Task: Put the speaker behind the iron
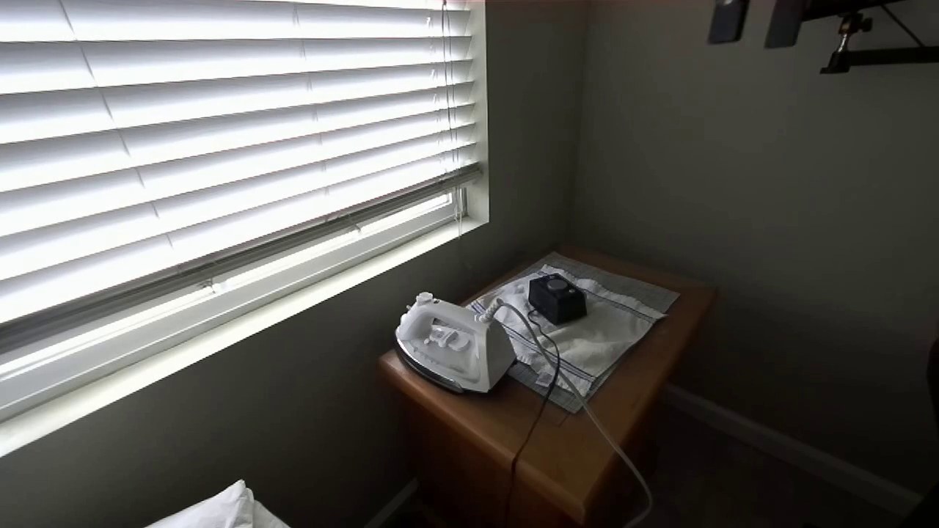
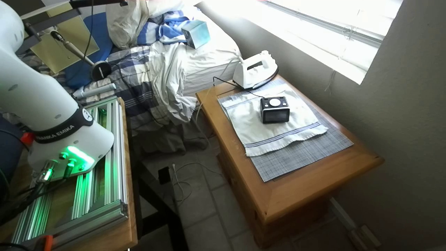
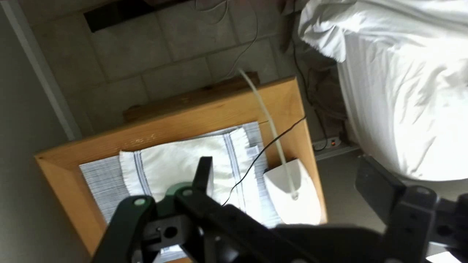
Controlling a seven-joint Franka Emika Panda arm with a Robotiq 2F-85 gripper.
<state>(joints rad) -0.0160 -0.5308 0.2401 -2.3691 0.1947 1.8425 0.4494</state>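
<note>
Spread wide across the foot of the wrist view, the hand (image 3: 287, 177) holds nothing. Probably light, stiff and a little slick, the speaker (image 2: 275, 110) should go best when gripped squarely across two opposite sides, clear of the dial (image 2: 275, 102) on top and the front panel (image 2: 276, 116), which may scratch; its cord (image 3: 291, 127) could drag. It looks a squat black box, the panel dark within a pale border. It sits upright on the white cloth (image 2: 244, 126) laid over the surface (image 2: 310, 179), near the iron (image 2: 256, 74) but not touching it.
</note>
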